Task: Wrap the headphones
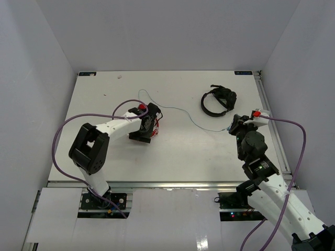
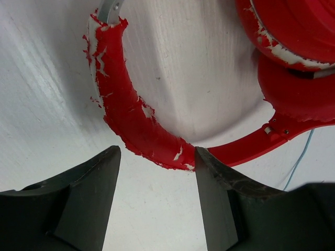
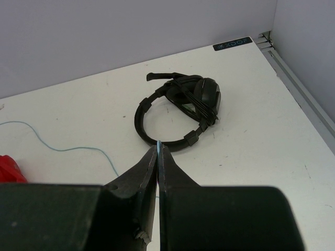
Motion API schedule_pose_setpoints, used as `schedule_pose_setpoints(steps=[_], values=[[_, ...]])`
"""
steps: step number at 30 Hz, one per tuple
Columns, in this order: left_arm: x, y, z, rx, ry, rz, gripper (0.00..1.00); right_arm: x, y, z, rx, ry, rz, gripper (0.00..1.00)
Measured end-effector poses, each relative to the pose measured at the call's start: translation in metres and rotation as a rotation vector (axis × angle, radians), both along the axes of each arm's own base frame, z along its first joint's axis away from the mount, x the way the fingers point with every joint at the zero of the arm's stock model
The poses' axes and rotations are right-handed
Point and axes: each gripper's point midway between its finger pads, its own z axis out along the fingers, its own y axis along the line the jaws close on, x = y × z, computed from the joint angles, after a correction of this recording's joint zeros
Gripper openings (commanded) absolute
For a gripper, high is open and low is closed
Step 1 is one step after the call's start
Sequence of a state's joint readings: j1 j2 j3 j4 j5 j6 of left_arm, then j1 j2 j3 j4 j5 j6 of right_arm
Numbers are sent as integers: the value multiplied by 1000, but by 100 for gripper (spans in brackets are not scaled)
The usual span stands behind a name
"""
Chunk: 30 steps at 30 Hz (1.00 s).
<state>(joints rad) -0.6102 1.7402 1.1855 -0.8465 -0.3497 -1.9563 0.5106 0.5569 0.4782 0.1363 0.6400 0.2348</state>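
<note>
The left gripper (image 2: 157, 152) stands open astride the red headband (image 2: 131, 123) of the headphones (image 1: 155, 128), which lie left of centre on the table (image 1: 183, 157). One finger touches the band and the other is apart. That arm folds at the elbow and reaches rightward. The right gripper (image 3: 158, 149) is closed, pinching the pale blue cable (image 3: 78, 149), with its arm stretched forward near the black headphones (image 3: 183, 104).

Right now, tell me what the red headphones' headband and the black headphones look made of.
Red over-ear headphones' headband: probably thin red faux-leather skin over pale backing; it flakes away in ragged patches. Black over-ear headphones: likely matte plastic, judging by the dull sheen; padding uncertain.
</note>
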Motion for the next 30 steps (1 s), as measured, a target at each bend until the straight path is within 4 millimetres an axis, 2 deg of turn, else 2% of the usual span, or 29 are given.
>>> schedule_pose_setpoints(steps=[4,12,17,20,22,24,26,27,30], values=[[-2,-3,-4,2,14,6,70,0,2,0,-3,1,10,8],[-14,9,-26,76,94,16,72,-1,3,0,-3,-4,19,8],[-5,7,-27,97,94,19,75,-1,4,4,2,-16,27,8],[1,5,-27,104,85,19,72,0,7,5,5,-22,39,8],[2,4,-27,100,79,19,64,0,7,5,6,-23,43,8],[4,2,-27,94,71,20,49,0,8,5,6,-23,48,8],[4,2,-30,92,74,18,6,0,9,5,6,-23,54,8],[4,2,-30,92,75,21,1,0,10,5,5,-23,56,8],[5,5,-31,99,58,48,0,0,11,5,5,-22,65,8]])
